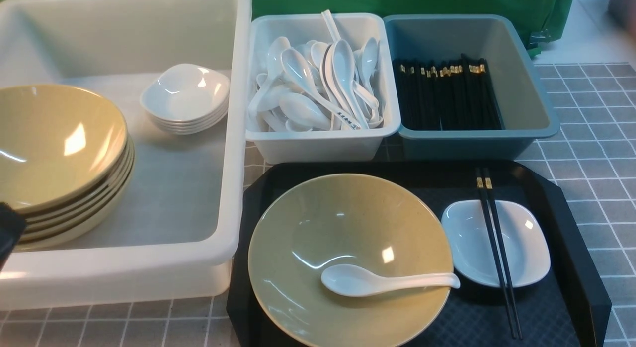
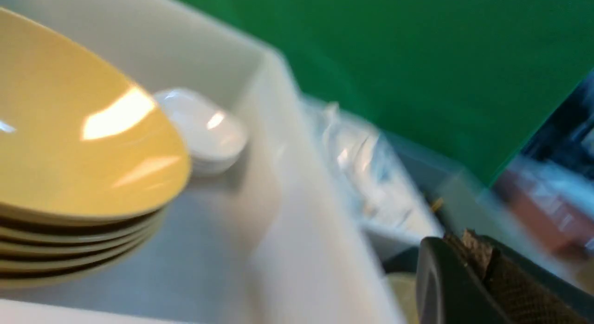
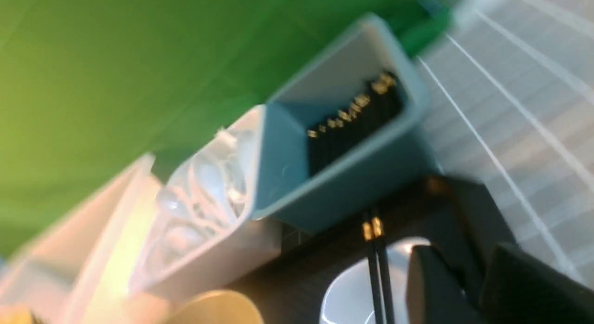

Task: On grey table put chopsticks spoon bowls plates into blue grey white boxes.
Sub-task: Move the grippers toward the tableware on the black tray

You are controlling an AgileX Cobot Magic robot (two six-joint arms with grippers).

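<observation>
Starting wide, on the grey tabletop [image 1: 596, 198], and straight to the big translucent tub [image 1: 218, 255], already stocked with a bowl stack [image 1: 59, 138] and a plate stack [image 1: 186, 96]. Next, over to the black tray [image 1: 561, 307], carrying one full setting. Down to the yellow bowl [image 1: 348, 217]: probably heavy, rigid, slick with glaze, best pinched at the rim, and only after lifting out the spoon. Behind the tray, the blue-grey box [image 1: 462, 145], lined with chopsticks, and beside it the white box [image 1: 318, 150], heaped with spoons. Now to the left gripper [image 2: 448, 243], with jaws closed and nothing visible between; then the right gripper [image 3: 464, 249], with jaws narrowly parted, no catch in sight. On to the white plate [image 1: 526, 247], beside the bowl: likely lighter, chippable, to be gripped by the edge once uncovered. Inside the bowl, the white spoon [image 1: 357, 280], handle across the rim: smooth, brittle, to be taken by the handle. Finally, the black chopsticks [image 1: 499, 247], lying across the plate: light, stiff, apt to roll or splay, so squeeze both together near the middle.
</observation>
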